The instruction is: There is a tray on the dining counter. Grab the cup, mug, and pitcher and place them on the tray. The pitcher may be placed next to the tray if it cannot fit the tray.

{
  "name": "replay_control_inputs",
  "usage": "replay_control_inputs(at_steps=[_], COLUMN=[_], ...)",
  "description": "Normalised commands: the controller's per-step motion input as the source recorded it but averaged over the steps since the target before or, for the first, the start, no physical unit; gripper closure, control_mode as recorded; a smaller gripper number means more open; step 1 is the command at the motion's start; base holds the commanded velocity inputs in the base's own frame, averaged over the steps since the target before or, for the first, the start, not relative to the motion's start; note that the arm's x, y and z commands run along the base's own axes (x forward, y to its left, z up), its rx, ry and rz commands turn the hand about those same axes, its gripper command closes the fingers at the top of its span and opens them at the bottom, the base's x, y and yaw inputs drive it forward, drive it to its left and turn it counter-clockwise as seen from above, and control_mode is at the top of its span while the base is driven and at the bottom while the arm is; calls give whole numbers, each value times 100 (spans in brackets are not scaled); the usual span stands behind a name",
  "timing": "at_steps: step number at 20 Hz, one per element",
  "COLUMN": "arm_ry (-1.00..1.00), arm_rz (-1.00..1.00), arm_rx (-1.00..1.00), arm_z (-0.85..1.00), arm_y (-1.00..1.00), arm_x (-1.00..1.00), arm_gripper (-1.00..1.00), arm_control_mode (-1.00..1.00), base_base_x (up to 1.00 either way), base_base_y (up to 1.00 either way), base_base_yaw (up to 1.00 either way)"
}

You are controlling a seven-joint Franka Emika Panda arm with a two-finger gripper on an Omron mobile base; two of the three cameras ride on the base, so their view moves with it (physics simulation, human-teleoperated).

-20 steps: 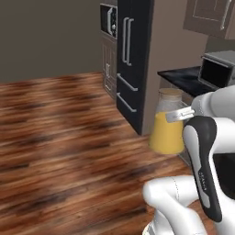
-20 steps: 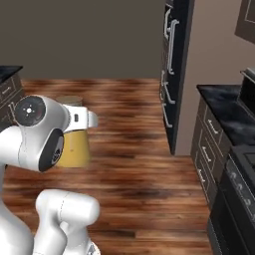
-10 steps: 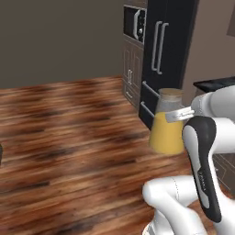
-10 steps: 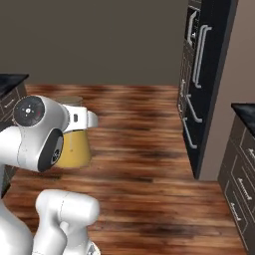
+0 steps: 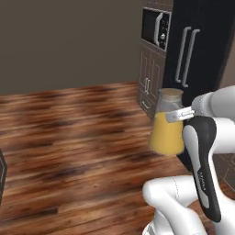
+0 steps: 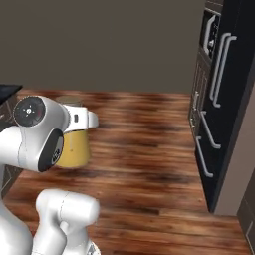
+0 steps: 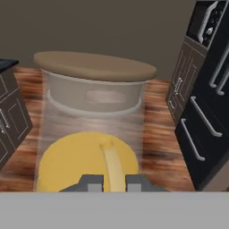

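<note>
The clear glass pitcher (image 5: 167, 126) with orange liquid and a tan round lid is off any surface, carried upright in the air above the brown wood floor (image 5: 78, 137), just in front of the white arm (image 5: 206, 160). The gripper (image 7: 114, 182) is clamped on what looks like the pitcher's thin handle at its side; in the hand view the two dark finger tips sit close together with a pale strip between them, though the contact itself is hard to make out.

Handling judgement: glass, rigid, smooth and slippery, breakable if dropped. About half full of liquid, so fairly heavy and bottom-weighted, and it may slosh when the base turns. A handle hold sits off-centre, so the body wants to swing; keep it upright. The lid appears seated. A black tall fridge (image 5: 202, 59) stands close behind.
</note>
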Motion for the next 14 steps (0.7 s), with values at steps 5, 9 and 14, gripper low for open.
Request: replay_control_inputs(at_steps=[5, 9, 14], arm_ry=[0, 0, 0], arm_rz=[0, 0, 0], arm_rx=[0, 0, 0], arm_z=[0, 0, 0], arm_y=[0, 0, 0], arm_x=[0, 0, 0], arm_gripper=[100, 100, 100], arm_control_mode=[100, 100, 100], base_base_x=[100, 100, 100], base_base_y=[29, 29, 32], base_base_yaw=[12, 13, 13])
